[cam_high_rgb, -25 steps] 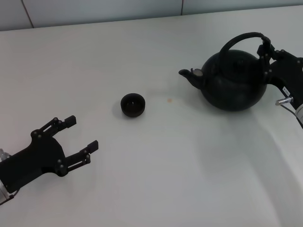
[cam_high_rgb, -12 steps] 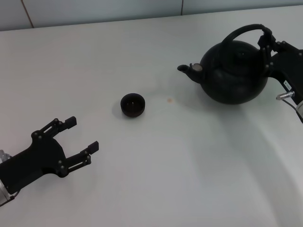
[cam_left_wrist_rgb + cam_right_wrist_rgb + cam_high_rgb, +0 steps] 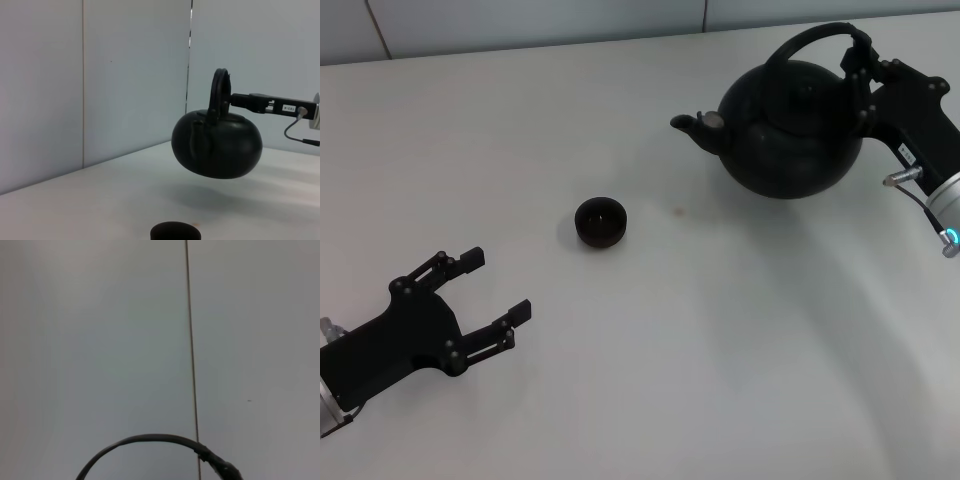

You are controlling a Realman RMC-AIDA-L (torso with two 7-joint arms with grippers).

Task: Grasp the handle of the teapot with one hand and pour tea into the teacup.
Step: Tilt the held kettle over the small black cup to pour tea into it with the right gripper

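Observation:
The black teapot (image 3: pixel 785 130) hangs above the white table (image 3: pixel 650 380) at the right, spout pointing left. My right gripper (image 3: pixel 860 62) is shut on its arched handle (image 3: pixel 808 40). In the left wrist view the teapot (image 3: pixel 217 145) is clearly off the table, held by the handle (image 3: pixel 220 92). The small dark teacup (image 3: pixel 601 221) stands on the table left of the teapot; its rim shows in the left wrist view (image 3: pixel 175 232). My left gripper (image 3: pixel 488 290) is open and empty near the front left. No tea is visible.
A small brownish spot (image 3: pixel 678 210) marks the table between teacup and teapot. A pale wall (image 3: pixel 520 20) with vertical seams runs behind the table. The right wrist view shows only the wall and the teapot's arched handle (image 3: pixel 150 442).
My right gripper has lifted the teapot off the table and carried it left, toward the teacup. The left arm has not moved.

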